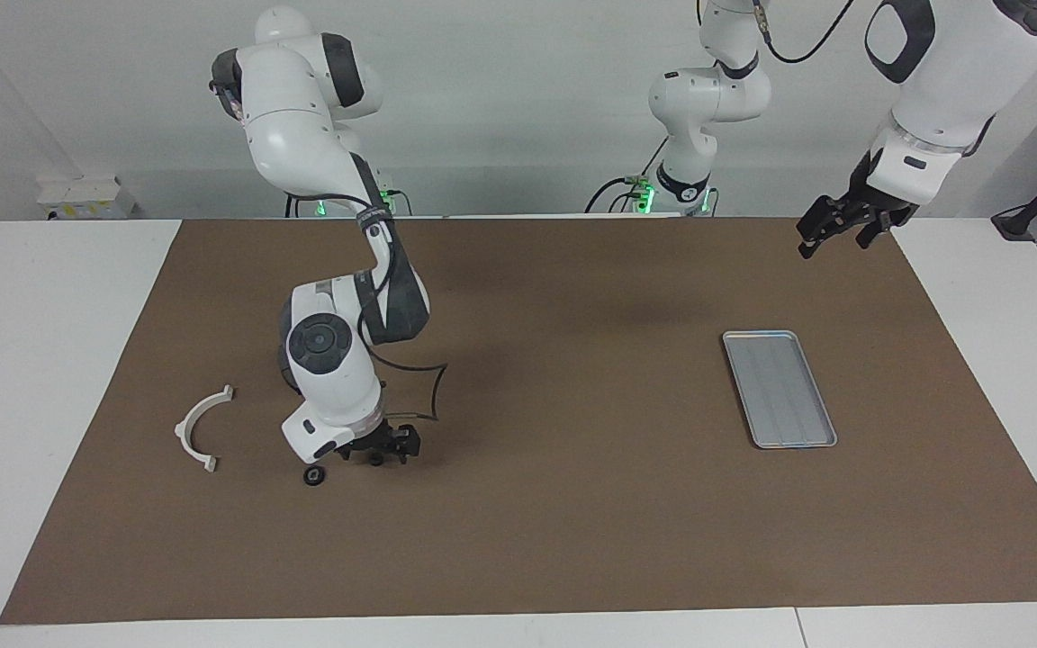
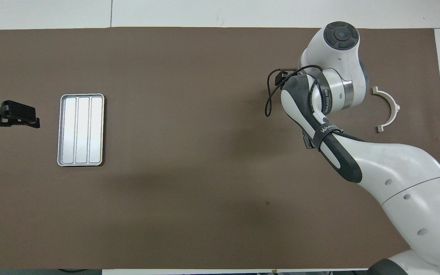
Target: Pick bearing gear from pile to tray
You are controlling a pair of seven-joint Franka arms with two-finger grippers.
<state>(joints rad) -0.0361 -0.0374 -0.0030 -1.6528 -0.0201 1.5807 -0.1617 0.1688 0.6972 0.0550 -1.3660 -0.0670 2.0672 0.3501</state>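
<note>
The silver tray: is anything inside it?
Nothing: the tray shows only its bare ribbed floor. No part of it is covered; the left hand waits over the mat nearby.
</note>
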